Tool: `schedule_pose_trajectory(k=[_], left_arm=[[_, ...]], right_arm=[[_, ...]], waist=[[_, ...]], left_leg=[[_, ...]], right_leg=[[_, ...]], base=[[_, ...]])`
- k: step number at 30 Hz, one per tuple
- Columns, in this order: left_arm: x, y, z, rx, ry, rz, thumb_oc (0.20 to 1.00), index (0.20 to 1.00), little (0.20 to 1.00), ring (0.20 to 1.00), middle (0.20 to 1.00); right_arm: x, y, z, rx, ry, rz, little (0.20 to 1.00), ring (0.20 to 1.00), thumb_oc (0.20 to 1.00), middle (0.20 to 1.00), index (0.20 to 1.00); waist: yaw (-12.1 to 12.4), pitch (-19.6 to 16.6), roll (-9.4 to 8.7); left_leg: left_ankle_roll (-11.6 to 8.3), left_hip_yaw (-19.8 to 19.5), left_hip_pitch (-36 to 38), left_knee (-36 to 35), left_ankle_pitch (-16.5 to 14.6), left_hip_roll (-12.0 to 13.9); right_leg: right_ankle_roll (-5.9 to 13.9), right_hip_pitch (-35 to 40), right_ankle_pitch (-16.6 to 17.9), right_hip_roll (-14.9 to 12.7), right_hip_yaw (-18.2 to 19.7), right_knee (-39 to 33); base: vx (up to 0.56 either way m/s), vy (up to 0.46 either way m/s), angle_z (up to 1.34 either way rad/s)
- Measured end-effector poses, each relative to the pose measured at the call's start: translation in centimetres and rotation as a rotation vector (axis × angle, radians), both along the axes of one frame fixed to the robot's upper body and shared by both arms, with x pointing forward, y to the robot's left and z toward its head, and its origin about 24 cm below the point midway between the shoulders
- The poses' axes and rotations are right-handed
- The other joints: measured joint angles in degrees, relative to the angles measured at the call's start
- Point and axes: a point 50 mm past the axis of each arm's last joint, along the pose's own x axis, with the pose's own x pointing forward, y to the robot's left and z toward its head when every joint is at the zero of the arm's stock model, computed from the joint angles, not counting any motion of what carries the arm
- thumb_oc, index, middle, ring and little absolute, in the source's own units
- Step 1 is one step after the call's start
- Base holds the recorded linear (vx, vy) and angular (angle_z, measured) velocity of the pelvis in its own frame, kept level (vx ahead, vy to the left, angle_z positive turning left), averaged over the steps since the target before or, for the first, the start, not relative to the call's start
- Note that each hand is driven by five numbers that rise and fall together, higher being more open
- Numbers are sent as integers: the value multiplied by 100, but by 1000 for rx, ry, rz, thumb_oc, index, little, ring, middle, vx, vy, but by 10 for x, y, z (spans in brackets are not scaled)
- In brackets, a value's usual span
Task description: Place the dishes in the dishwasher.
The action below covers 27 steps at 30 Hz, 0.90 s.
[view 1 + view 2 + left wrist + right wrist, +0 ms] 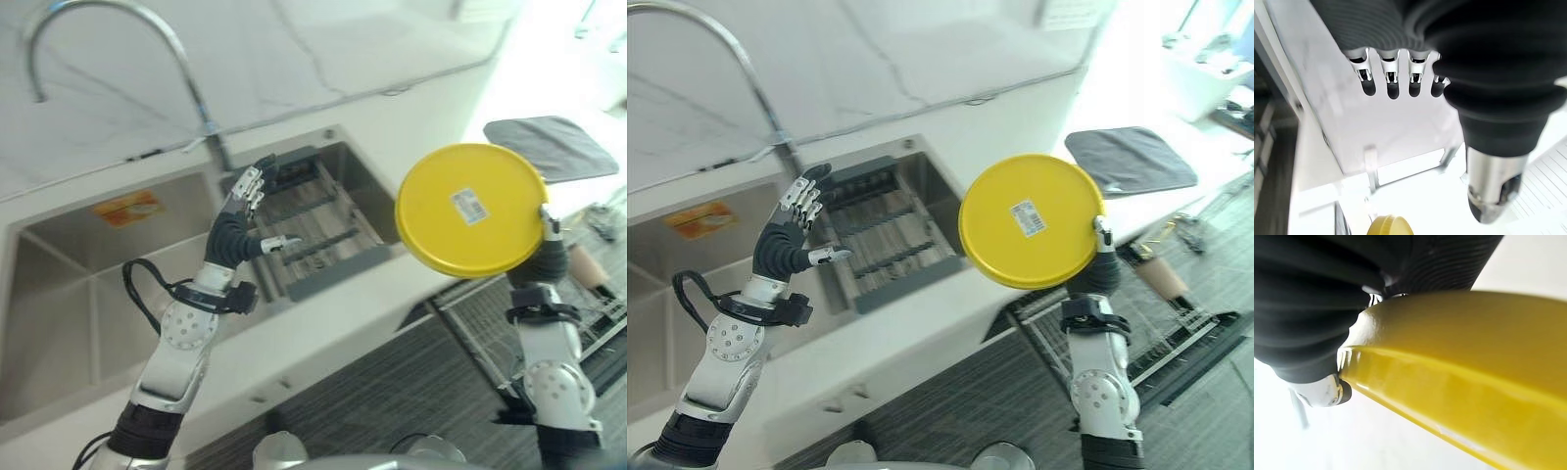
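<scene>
Plate pinched in my right hand, rack below

My right hand (1101, 238) pinched the yellow plate (1031, 220) upright by its rim; the dishwasher rack (1161, 328) lay below those fingers, and my left hand (795, 227) was spread, far off.

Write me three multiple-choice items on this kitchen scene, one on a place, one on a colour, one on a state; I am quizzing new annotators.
1. Where is the round yellow plate?
A. Lying in the steel sink
B. Held up in the right hand, above the counter's edge
C. Flat on the grey mat

2. What colour is the drying mat on the white counter?
A. Grey
B. Red
C. Green

3. How is the left hand?
A. Shut on a cup
B. Pressed on the tap
C. Open, holding nothing, raised over the sink

Answers:
1 B: the right hand pinches the plate's rim.
2 A: the mat shows grey.
3 C: its fingers are spread with nothing between them.
</scene>
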Motion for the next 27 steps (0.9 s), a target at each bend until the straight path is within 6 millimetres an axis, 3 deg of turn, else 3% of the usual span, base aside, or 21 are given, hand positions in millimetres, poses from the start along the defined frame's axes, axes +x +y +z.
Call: schedule_pose_trajectory(k=[1, 2, 4, 6, 7, 8, 9, 10, 11, 12, 13, 14, 15, 16, 17, 18, 20, 23, 25, 26, 27], left_arm=[[2, -3, -9, -38, 31, 5, 1000, 1000, 1000, 1000, 1000], [0, -13, -21, -68, 79, -11, 1000, 1000, 1000, 1000, 1000], [1, -16, -16, -76, 47, 2, 1000, 1000, 1000, 1000, 1000], [0, -21, -14, -122, 28, -1, 1000, 1000, 1000, 1000, 1000], [-1, -21, -16, -138, 33, 12, 1000, 1000, 1000, 1000, 1000], [-2, -19, -18, -144, 38, 25, 1000, 1000, 1000, 1000, 1000], [-1, -20, -18, -150, 36, 33, 1000, 1000, 1000, 1000, 1000], [-1, -18, -22, -141, 31, 59, 1000, 1000, 1000, 1000, 1000], [0, -17, -25, -132, 37, 77, 1000, 1000, 1000, 1000, 1000], [0, -16, -26, -131, 40, 85, 1000, 1000, 1000, 1000, 1000], [-1, -14, -24, -117, 30, 86, 1000, 1000, 1000, 1000, 1000], [-1, -13, -21, -112, 15, 89, 1000, 1000, 1000, 1000, 1000], [-3, -13, -17, -120, -11, 89, 1000, 1000, 1000, 1000, 1000], [-3, -14, -16, -117, -20, 87, 1000, 1000, 1000, 1000, 1000], [-1, -14, -11, -114, -43, 81, 1000, 1000, 1000, 1000, 1000], [0, -15, -8, -112, -56, 74, 1000, 1000, 1000, 1000, 1000], [1, -17, -5, -89, -69, 64, 1000, 1000, 1000, 1000, 1000], [-6, -22, 12, -60, -147, 25, 1000, 1000, 1000, 1000, 1000], [-3, -29, 15, -23, -161, -5, 1000, 1000, 1000, 1000, 1000], [2, -35, 21, 21, -182, -36, 1000, 1000, 1000, 1000, 1000], [5, -36, 25, 77, -202, -50, 1000, 1000, 1000, 1000, 1000]], right_arm=[[1, -5, 1, -24, 7, -8, 200, 200, 200, 200, 200], [-2, -18, 2, -52, 19, -50, 200, 200, 200, 200, 200], [-3, -32, 6, -135, 50, -73, 200, 200, 200, 200, 200], [-3, -41, 13, -197, 51, -79, 200, 200, 200, 200, 200], [-4, -44, 15, -202, 50, -77, 200, 200, 200, 200, 200], [-3, -43, 15, -189, 52, -68, 200, 200, 200, 200, 200], [-3, -42, 15, -189, 54, -60, 200, 200, 200, 200, 200], [-2, -41, 15, -185, 52, -51, 200, 200, 200, 200, 200], [-2, -41, 15, -169, 50, -47, 200, 200, 200, 200, 200], [-2, -40, 15, -153, 48, -43, 200, 200, 200, 200, 200], [-1, -39, 15, -146, 46, -37, 200, 200, 200, 200, 200], [-1, -39, 16, -148, 41, -38, 200, 200, 200, 200, 200], [-2, -39, 16, -146, 38, -40, 200, 200, 200, 200, 200], [-3, -38, 13, -133, 41, -41, 200, 200, 200, 200, 200], [-5, -33, 9, -98, 43, -40, 200, 200, 200, 200, 200], [-5, -28, 8, -71, 36, -35, 200, 200, 200, 200, 200], [-4, -22, 6, -36, 31, -30, 200, 200, 200, 200, 200], [-8, -26, 4, -33, 40, -52, 200, 200, 200, 200, 200], [-9, -25, 2, -7, 34, -67, 200, 200, 200, 200, 200], [-10, -23, 1, 10, 25, -73, 200, 200, 200, 200, 200], [-9, -18, -1, 20, 26, -55, 200, 200, 200, 200, 200]], waist=[[-25, -57, 256], [-51, -93, 623], [-418, -209, 900], [-573, -240, 942], [-704, -253, 916], [-697, -234, 841], [-702, -215, 808], [-736, -217, 754], [-709, -197, 721], [-699, -167, 629], [-679, -87, 433], [-684, -54, 351], [-648, -43, 348], [-634, -30, 335], [-588, -46, 370], [-542, -43, 345], [-519, -22, 247], [-416, 9, 203], [-438, 79, 258], [-450, 206, 294], [-373, 264, 175]], left_leg=[[-64, -71, 0, 47, -39, 286], [-122, -357, -89, 337, -296, 412], [23, -140, -62, 319, 7, 456], [119, 52, 49, 359, 394, 578], [200, 8, 54, 354, 905, 674], [-28, -2, 19, 351, 1326, 753], [130, -12, -20, 356, 1519, 821], [606, 145, -220, 375, 1925, 1025], [733, 190, -296, 406, 2032, 1109], [594, 183, -353, 499, 1914, 1016], [-259, 106, -350, 679, 1085, 495], [-426, 35, -349, 722, 381, -19], [-189, -60, -359, 740, -550, -699], [205, -111, -376, 707, -1032, -1150], [606, -16, -350, 623, -1279, -1266], [611, 39, -382, 569, -1278, -1265], [671, 93, -216, 412, -1160, -1409], [843, -104, 63, -85, -1099, -1797], [955, -250, -27, 104, -1085, -1735], [1020, -489, -190, 430, -1181, -1531], [1014, -668, -191, 474, -1173, -1524]], right_leg=[[200, -39, -250, 333, 11, -11], [-73, -168, -219, 757, 194, -139], [-275, -221, -134, 1220, 389, -490], [-465, -220, -47, 1473, 627, -741], [-607, -262, 39, 1626, 802, -946], [-721, -286, 120, 1719, 889, -1076], [-791, -318, 153, 1809, 906, -1102], [-983, -556, 28, 1987, 888, -916], [-1079, -605, 6, 2072, 878, -912], [-1177, -593, 74, 2090, 881, -1026], [-1228, -505, 143, 1912, 977, -1252], [-1183, -502, 193, 1860, 1043, -1341], [-1174, -545, 241, 1786, 1102, -1340], [-1137, -520, 261, 1706, 1085, -1341], [-1086, -494, 260, 1711, 1003, -1344], [-966, -492, 183, 1682, 937, -1334], [-934, -405, 241, 1576, 923, -1334], [-622, -328, 267, 1375, 936, -1162], [-474, -841, 126, 1171, 978, 102], [-452, -1453, 152, 957, 1062, 1380], [-531, -1790, -43, 788, 1169, 2047]], base=[[-224, -461, -92], [-261, -558, -112], [-205, -530, -90], [-161, -447, -77], [-217, -479, -95], [-251, -482, -71], [-239, -435, -34], [-184, -299, -14], [-117, -179, -7], [-76, -134, -12], [-45, -54, -10], [-33, -1, -13], [-21, 64, -6], [28, 144, 6], [68, 217, 21], [118, 322, 40], [143, 377, 31], [72, 309, 12], [-55, 6, 52], [-24, -157, 91], [-10, -305, 99]])
